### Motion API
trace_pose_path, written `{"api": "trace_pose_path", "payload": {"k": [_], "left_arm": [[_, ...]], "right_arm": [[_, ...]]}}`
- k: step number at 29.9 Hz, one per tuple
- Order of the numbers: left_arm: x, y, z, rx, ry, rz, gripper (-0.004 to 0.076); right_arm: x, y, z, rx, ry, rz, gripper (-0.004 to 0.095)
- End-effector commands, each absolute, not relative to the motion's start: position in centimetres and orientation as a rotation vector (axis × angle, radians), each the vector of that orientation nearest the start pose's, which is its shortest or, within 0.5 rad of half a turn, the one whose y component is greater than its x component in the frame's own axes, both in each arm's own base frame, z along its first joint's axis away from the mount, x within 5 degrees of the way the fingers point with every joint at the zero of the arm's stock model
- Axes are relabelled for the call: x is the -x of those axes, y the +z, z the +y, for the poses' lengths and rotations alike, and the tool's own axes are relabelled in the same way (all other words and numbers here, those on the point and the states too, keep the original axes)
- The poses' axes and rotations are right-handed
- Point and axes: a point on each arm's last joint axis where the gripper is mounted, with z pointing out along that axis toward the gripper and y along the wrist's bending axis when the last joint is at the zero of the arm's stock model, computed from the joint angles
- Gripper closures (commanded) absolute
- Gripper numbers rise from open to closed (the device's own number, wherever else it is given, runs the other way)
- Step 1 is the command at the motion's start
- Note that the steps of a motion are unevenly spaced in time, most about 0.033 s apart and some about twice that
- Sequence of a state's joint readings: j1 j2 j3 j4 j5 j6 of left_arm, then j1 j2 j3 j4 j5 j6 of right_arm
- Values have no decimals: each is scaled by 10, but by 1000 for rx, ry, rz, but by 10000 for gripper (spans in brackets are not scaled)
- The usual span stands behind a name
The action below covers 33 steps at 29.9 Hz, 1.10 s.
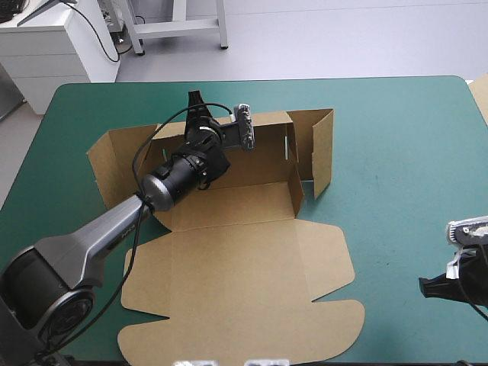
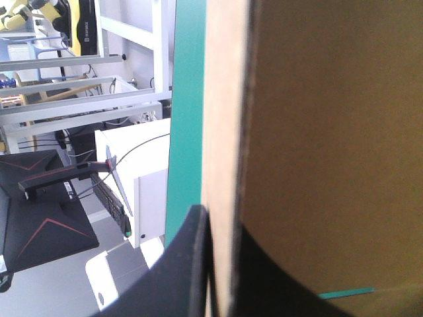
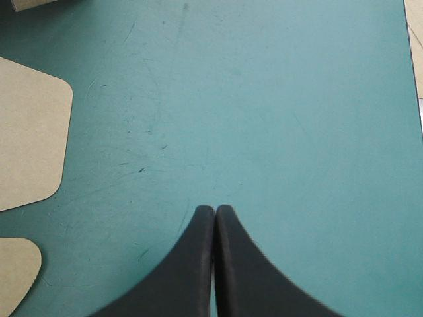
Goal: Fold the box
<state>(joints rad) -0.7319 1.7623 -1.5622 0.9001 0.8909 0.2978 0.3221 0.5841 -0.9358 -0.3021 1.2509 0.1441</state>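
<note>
The brown box (image 1: pixel 244 267) lies in the middle of the teal-green table, its lid panel flat toward the near edge. The back wall (image 1: pixel 267 130) and the right side wall (image 1: pixel 322 152) stand raised, while the left side flap (image 1: pixel 114 156) leans outward. My left gripper (image 1: pixel 197 107) is at the back wall's top edge, shut on the board. In the left wrist view the board (image 2: pixel 317 132) runs edge-on between the black fingers (image 2: pixel 178 271) of that gripper (image 2: pixel 221 221). My right gripper (image 1: pixel 427 287) is shut and empty over bare cover near the table's right edge; in the right wrist view this gripper (image 3: pixel 215 210) is apart from the lid's rounded corner (image 3: pixel 30 132).
Bare teal-green cover (image 1: pixel 396 152) spreads to the right of the box. A white cabinet (image 1: pixel 53 46) stands just beyond the far left corner. A pale sheet edge (image 1: pixel 481 95) shows at the table's right edge.
</note>
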Motion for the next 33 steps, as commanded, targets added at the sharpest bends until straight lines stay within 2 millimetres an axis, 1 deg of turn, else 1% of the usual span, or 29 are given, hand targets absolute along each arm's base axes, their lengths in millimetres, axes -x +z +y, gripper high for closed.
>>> {"api": "trace_pose_path", "payload": {"k": [1, 3, 8, 10, 12, 15, 18, 22, 23, 25, 28, 29, 33], "left_arm": [[-306, 367, -223, -1392, 787, 1632, 732], [-294, 363, -222, -1380, 786, 1593, 732], [-258, 361, -219, -1309, 896, 1413, 731], [-244, 357, -220, -1299, 922, 1348, 731], [-235, 349, -220, -1286, 958, 1304, 731], [-230, 333, -217, -1280, 989, 1301, 731], [-228, 319, -212, -1319, 1014, 1314, 731], [-226, 308, -210, -1349, 1033, 1295, 731], [-227, 308, -211, -1350, 1034, 1291, 731], [-227, 307, -212, -1356, 1044, 1276, 731], [-228, 308, -215, -1370, 1069, 1226, 731], [-229, 308, -216, -1374, 1078, 1207, 731], [-229, 307, -217, -1380, 1080, 1200, 731]], "right_arm": [[-69, 382, -7, 172, -181, 2294, 929], [-69, 382, -7, 172, -181, 2294, 929], [-69, 383, -6, 173, -180, 2289, 929], [-69, 383, -6, 173, -178, 2287, 929], [-70, 383, -6, 164, -171, 2281, 929], [-71, 384, -5, 153, -158, 2266, 929], [-72, 385, -4, 108, -126, 2257, 929], [-83, 392, 5, 74, 3, 2161, 929], [-88, 393, 9, 72, 39, 2155, 929], [-102, 391, 15, 61, 60, 2204, 929], [-130, 387, 25, 72, 39, 2300, 929], [-144, 388, 30, 77, 31, 2324, 929], [-188, 400, 46, 113, 36, 2364, 929]]}}
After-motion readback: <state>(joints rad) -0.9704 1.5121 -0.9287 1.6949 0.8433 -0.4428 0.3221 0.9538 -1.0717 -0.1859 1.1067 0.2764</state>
